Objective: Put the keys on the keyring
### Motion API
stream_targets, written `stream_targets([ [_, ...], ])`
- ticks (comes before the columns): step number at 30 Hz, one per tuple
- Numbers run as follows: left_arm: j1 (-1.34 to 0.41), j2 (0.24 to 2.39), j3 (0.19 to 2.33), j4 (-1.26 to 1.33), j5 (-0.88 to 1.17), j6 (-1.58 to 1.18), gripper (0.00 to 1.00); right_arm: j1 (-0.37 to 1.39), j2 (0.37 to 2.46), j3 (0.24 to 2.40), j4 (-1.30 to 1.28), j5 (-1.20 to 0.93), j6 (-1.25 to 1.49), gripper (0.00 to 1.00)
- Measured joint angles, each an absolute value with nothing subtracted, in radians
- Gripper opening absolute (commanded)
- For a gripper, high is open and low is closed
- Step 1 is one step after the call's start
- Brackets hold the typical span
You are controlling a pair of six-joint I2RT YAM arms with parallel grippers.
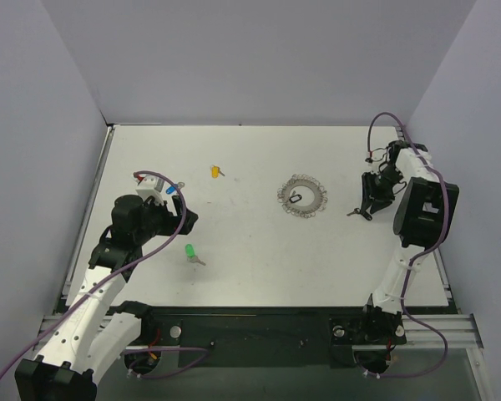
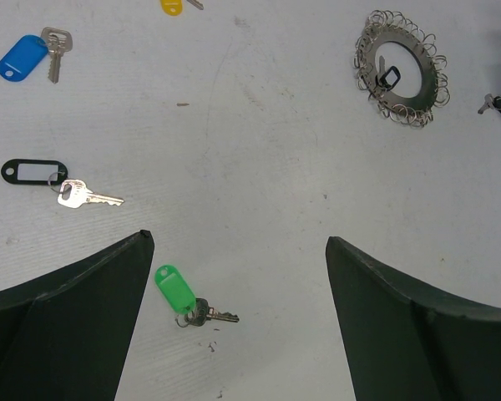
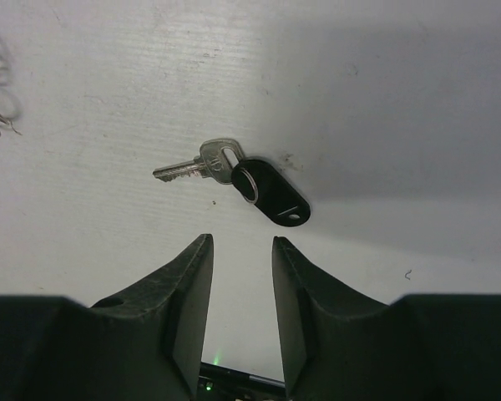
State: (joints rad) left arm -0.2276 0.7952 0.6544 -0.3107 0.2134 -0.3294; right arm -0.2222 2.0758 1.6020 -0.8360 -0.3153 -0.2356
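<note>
Six small silver keys with plastic tags lie scattered on the white table (image 1: pixel 250 276), none of them held. The left gripper (image 2: pixel 238 240) hangs released, its dark fingers (image 2: pixel 83 317) spread wide with nothing between them, above the green-tagged key (image 2: pixel 177 290), which lies flat between and just below the fingertips in the left wrist view. Farther left sit the blue-tagged key (image 2: pixel 22 57) and the black-framed key with a white label (image 2: pixel 33 172); the yellow-tagged key (image 1: pixel 216 171) lies toward the back. The large lacy silver wire keyring (image 2: pixel 434 83) rests flat right of centre, with a black-tagged key (image 2: pixel 388 78) lying inside its hole; whether that key is threaded on cannot be told. The right gripper (image 3: pixel 240 242) is low over the table to the right of the keyring, jaws drawn to a narrow empty gap, grasping nothing. The solid black-tagged key (image 3: pixel 271 196) lies just beyond its fingertips, untouched.
</note>
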Motion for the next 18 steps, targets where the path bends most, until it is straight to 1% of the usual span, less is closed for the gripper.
stream_targets([
  [11, -0.228, 0.797, 0.654, -0.31, 0.214, -0.329, 0.95, -0.222, 2.154, 1.657, -0.861, -0.319, -0.22, 0.24],
  [18, -0.228, 0.799, 0.654, -0.31, 0.214, -0.329, 0.95, -0.222, 2.197, 1.681, -0.873, -0.319, -0.21, 0.19],
])
